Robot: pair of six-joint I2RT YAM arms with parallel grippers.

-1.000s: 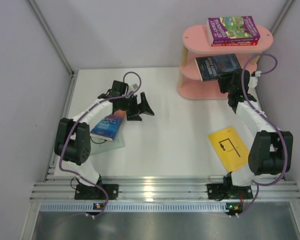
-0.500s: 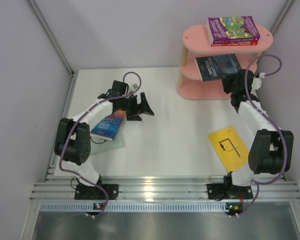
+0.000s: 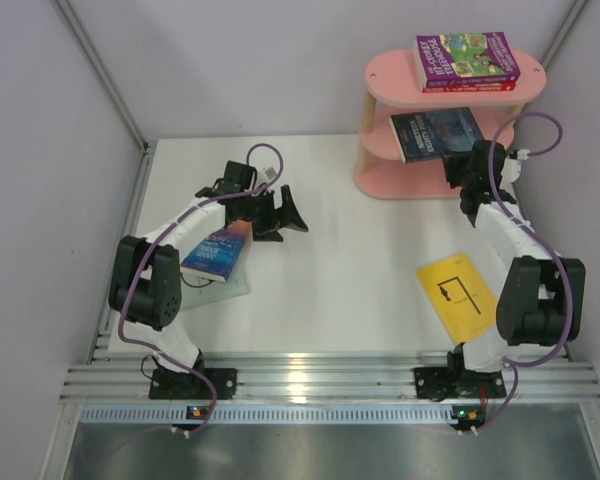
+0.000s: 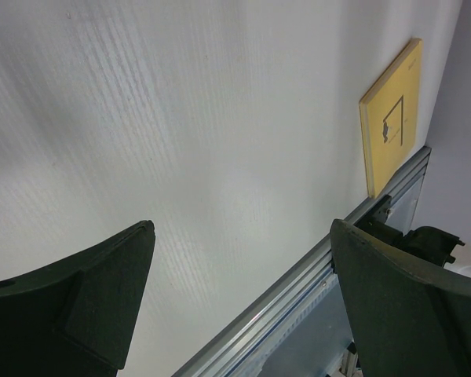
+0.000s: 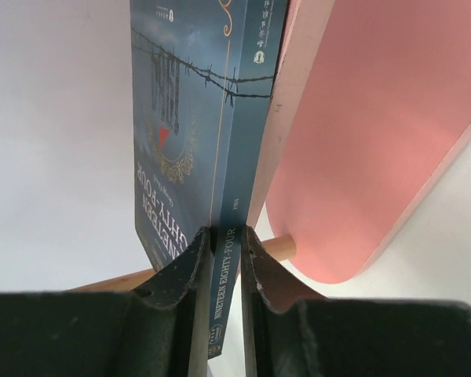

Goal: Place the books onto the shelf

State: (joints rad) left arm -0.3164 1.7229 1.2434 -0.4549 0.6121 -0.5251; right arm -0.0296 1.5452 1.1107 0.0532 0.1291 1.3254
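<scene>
While pinched shut on the spine of the navy book [image 5: 180,118], right gripper [image 5: 226,236] at the shelf [image 5: 361,141], book lying on its middle board. Left gripper [image 4: 242,228] spread wide, empty, over the table [image 4: 180,118]. Yellow book [image 3: 458,295] on the table; purple book [image 3: 466,58] on the top board.

Since a second ago: slid right gripper [image 5: 226,242] a touch rightward beside middle board of shelf [image 3: 380,85], with forearm swung the same way. Narrowed jaws from roughly half-open, now pinching spine edge of navy book [image 5: 180,118] from both sides. Dragged purple cable loop [image 3: 542,122] slightly rightward along with wrist.
</scene>
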